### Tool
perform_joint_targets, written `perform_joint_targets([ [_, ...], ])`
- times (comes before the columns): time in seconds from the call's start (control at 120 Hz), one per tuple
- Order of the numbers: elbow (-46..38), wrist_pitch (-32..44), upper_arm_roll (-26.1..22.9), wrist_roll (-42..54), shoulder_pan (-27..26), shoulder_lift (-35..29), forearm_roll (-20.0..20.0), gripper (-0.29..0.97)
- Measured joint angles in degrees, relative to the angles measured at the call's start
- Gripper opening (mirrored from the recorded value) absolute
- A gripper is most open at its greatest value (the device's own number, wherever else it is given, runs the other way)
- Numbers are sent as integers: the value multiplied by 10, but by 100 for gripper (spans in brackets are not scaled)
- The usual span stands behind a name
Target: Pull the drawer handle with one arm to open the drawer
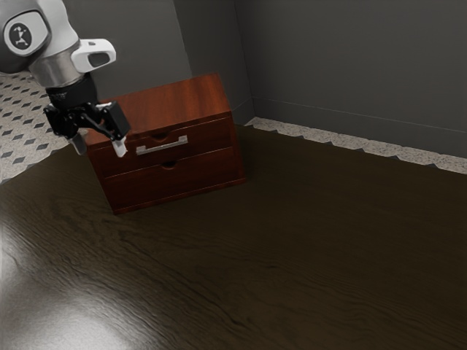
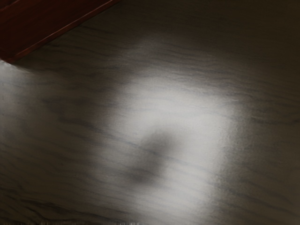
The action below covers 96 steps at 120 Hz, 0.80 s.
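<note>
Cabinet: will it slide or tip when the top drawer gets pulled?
Probably slides before tipping: the cabinet is low and wide, standing on a glossy wood surface. Its handle looks like a rigid metal bar, unlikely to flex.

The arm (image 1: 44,44) runs off the exterior view's upper left corner, so its base is out of sight. The pincer (image 1: 98,146) covers the cabinet's (image 1: 175,98) near top corner and one end of the upper drawer (image 1: 208,135). In the wrist view the picture's edge cuts the cabinet off, leaving a corner of its base (image 2: 42,23). A smudged shadow (image 2: 150,159) lies on the wood, too blurred to read.
</note>
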Motion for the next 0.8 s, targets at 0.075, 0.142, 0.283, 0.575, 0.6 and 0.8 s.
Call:
perform_joint_targets([
  [0.075,-1,-2,18,0,0,1,-20,68],
  [0.142,-1,-5,28,0,5,3,-36,68],
  [0.283,59,-8,31,35,21,-18,-52,68],
  [0.575,137,30,0,273,-98,-11,-80,68],
  [0.6,137,33,1,289,-104,-11,-80,68],
  [0.8,108,89,2,400,-108,25,-16,68],
])
